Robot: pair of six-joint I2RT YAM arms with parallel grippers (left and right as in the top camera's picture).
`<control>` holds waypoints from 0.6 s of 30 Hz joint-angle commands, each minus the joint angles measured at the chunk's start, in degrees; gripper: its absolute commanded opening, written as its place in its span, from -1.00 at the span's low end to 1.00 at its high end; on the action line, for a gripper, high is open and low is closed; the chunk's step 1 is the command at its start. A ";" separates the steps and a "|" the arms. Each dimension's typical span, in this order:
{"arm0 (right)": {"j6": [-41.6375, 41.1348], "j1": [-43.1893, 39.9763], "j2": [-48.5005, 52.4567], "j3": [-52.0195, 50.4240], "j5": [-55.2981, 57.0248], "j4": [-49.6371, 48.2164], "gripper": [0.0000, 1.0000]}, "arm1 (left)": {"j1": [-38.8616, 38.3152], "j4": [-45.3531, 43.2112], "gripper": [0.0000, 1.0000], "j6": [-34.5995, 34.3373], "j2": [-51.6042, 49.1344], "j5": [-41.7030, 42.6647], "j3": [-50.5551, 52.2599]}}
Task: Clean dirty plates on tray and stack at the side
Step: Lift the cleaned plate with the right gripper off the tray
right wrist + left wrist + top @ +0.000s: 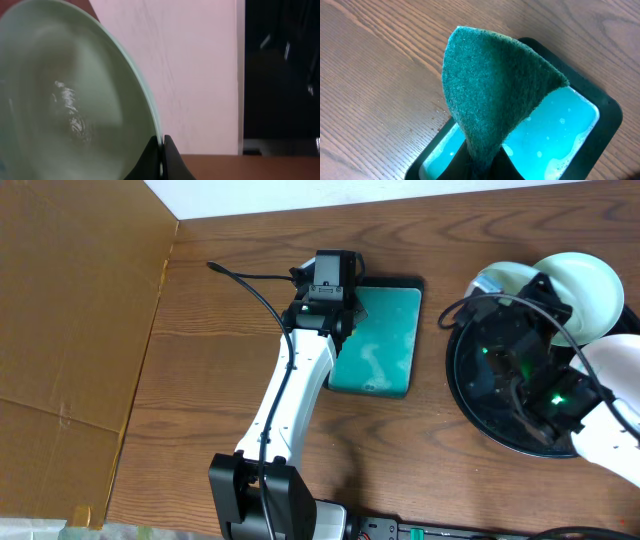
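My left gripper (482, 167) is shut on a dark green scouring pad (495, 95) and holds it above the far end of the teal rectangular tray (560, 130). In the overhead view the left gripper (340, 315) is at that tray's left edge. My right gripper (162, 145) is shut on the rim of a pale plate (60, 100), held tilted. Overhead, this plate (590, 290) is lifted over the far left of the black round tray (462, 395). A second plate (505, 278) shows at the tray's far edge. A third plate is visible at the tray's right side.
The teal tray (380, 345) holds soapy liquid with foam. A brown cardboard wall (70, 330) lines the left side. Black cables run beside the left arm and over the black tray. A white wall edges the table's far side.
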State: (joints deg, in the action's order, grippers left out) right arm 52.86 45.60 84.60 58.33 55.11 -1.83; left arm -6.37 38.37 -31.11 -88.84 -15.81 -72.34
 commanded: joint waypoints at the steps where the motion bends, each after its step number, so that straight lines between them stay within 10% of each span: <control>1: 1.86 2.01 -0.94 0.87 1.33 0.57 -0.98 | 0.26 0.00 -0.85 0.20 0.15 -1.25 -0.04; 18: -32.63 -8.13 -3.10 0.87 -21.97 9.57 -0.98 | 0.26 0.35 -0.85 0.17 0.15 -1.25 -0.04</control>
State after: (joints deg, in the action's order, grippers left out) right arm 30.39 41.50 83.85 58.43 41.89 7.66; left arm -6.37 38.63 -31.11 -88.84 -15.81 -72.34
